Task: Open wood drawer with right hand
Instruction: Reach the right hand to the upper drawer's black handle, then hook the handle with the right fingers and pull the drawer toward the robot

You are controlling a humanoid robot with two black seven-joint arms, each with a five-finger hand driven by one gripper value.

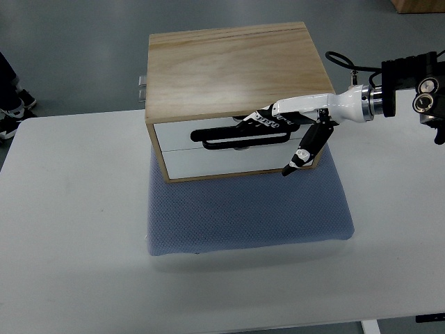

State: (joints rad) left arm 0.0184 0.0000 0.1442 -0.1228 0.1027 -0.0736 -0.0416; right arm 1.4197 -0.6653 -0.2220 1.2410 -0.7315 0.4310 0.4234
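Top view: the right hand (281, 129) reaches in from the desk's right edge, fingers hooked over the right end of the black handle (240, 137) on the upper drawer (184, 136) of the wood drawer box (229, 69), which sits on a blue-grey foam pad (250, 216) at mid-desk toward the far edge. To open it cleanly, the pull should run straight toward the near edge, lest the box slide on the pad. Both drawers appear closed, so their contents cannot be told.
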